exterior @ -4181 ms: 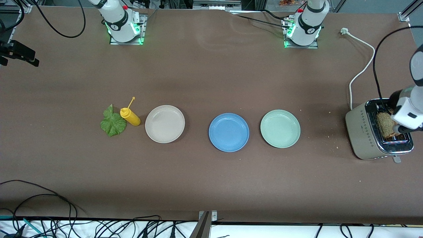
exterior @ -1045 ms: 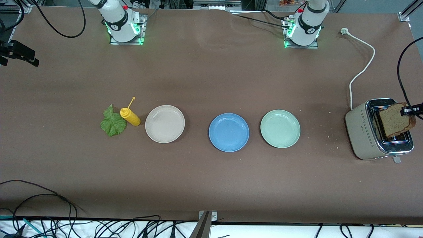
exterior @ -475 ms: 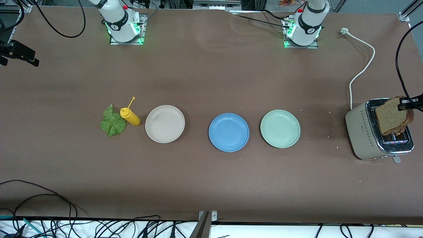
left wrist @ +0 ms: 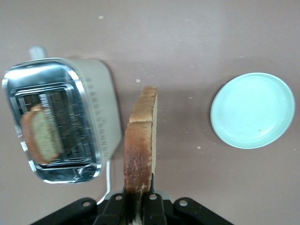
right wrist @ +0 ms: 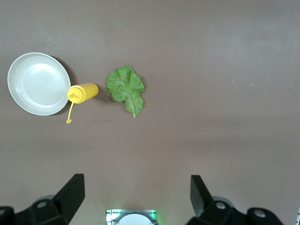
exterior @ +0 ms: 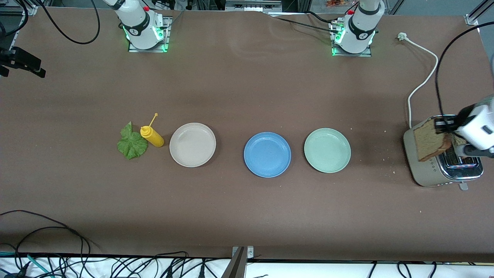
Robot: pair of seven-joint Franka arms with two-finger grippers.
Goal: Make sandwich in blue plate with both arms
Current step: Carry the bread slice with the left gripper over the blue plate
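Bread transfer stage of sandwich assembly. The left gripper point(exterior: 444, 127) hangs over the toaster point(exterior: 428, 162) at the left arm's end of the table, its fingers pinched together on the crust edge of a slice of toasted brown bread point(exterior: 429, 141). In the left wrist view the slice point(left wrist: 139, 145) hangs on edge from the fingertips, clear of the slots, a grip that suits a thing drawn straight up out of a narrow slot. A second slice point(left wrist: 41, 136) sits in one slot of the toaster point(left wrist: 101, 122), presumably kept there for the top of the sandwich.

Three plates lie in a row across the middle of the table. The pale green plate point(exterior: 327, 150), the target, is the one toward the toaster; the blue plate point(exterior: 267, 154) lies between it and the beige plate point(exterior: 192, 144) and carries nothing yet. The held slice must therefore go to the green plate, and must be turned flat before release.

Toward the right arm's end of the table, the lettuce leaf point(exterior: 131, 143) lies flat on the table surface, touching or just beside a yellow squeeze bottle point(exterior: 152, 136) on its side, which in turn lies just beside the beige plate. The right gripper point(right wrist: 136, 194) waits high above this group, fingers spread wide and holding nothing; the position suggests that the leaf is its share of the work. A white power cord point(exterior: 422, 77) runs from the toaster toward the left arm's base, unplugged.
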